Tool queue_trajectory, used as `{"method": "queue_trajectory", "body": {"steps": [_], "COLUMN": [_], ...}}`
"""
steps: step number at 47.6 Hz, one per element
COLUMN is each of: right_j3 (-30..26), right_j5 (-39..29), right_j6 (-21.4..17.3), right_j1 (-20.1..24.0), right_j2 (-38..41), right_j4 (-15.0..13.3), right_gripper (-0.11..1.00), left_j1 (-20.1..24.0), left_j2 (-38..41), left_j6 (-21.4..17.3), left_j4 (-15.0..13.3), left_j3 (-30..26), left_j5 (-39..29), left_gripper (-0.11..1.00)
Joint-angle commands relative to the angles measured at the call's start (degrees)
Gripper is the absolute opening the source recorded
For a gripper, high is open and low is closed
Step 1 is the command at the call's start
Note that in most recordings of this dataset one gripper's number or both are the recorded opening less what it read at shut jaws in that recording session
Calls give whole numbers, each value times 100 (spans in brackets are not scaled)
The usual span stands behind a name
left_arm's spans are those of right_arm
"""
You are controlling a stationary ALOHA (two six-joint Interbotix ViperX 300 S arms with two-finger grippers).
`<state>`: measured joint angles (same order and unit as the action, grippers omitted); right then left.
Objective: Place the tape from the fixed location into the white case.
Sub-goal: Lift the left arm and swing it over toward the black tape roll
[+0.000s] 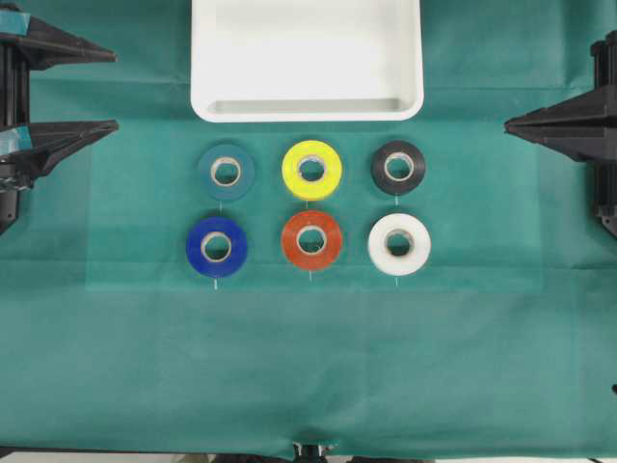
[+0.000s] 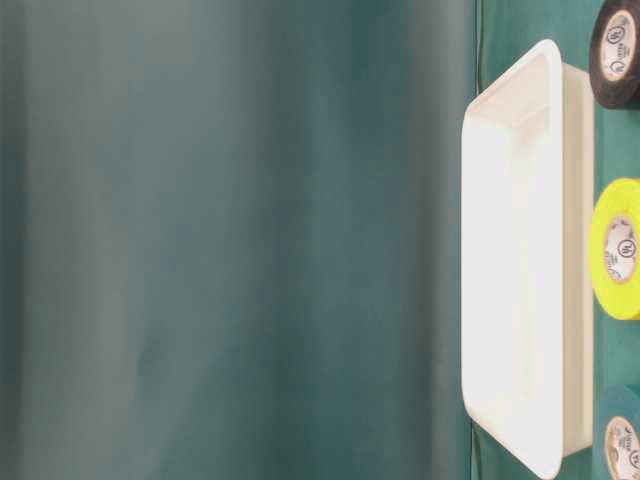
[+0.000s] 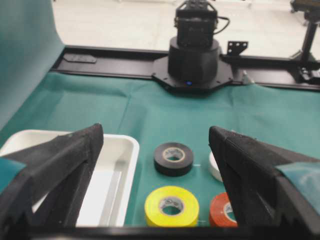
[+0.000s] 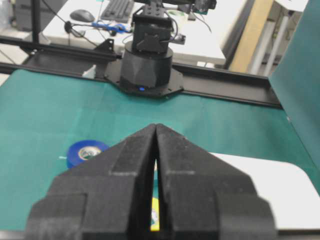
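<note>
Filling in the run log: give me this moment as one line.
left gripper open, off to the side | right gripper shut | tape untouched on cloth | case without tape

Black roll of tape (image 1: pixel 398 167) just below large shallow white plastic tray's (image 1: pixel 307 108) right corner, rightmost in upper row

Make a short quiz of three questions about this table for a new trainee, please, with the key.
1. True or false: the white case already holds a roll.
2. Which roll lies directly beside the black tape in the overhead view? A) yellow roll B) blue roll C) teal roll
3. Which tool has its jaws wide open: the left tool or the right tool?

Key: 1 false; 2 A; 3 the left tool.
</note>
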<state>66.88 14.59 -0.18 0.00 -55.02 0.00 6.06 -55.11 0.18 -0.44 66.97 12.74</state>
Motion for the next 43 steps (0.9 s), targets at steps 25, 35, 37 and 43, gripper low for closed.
{"method": "queue_trajectory", "body": {"steps": [25, 35, 37, 43], "right_j3": [-193, -193, -193, -193], "right_j5": [26, 26, 26, 26], "right_j6": [-18, -9, -18, -18], "right_j1": [-18, -18, -9, -18], "right_j2": [97, 105, 105, 105], "right_j4": [9, 0, 9, 0], "right_gripper": [0, 0, 0, 0], "left_j1": [35, 26, 26, 26], "left_j2": [316, 1063, 1230, 1837], "left_j6": [-18, -35, -35, -44], "left_j4": [-9, -9, -9, -9], "left_j3": [-334, -738, -844, -1222], "left_j5": [26, 105, 158, 404], "left_gripper": [99, 99, 99, 99]}}
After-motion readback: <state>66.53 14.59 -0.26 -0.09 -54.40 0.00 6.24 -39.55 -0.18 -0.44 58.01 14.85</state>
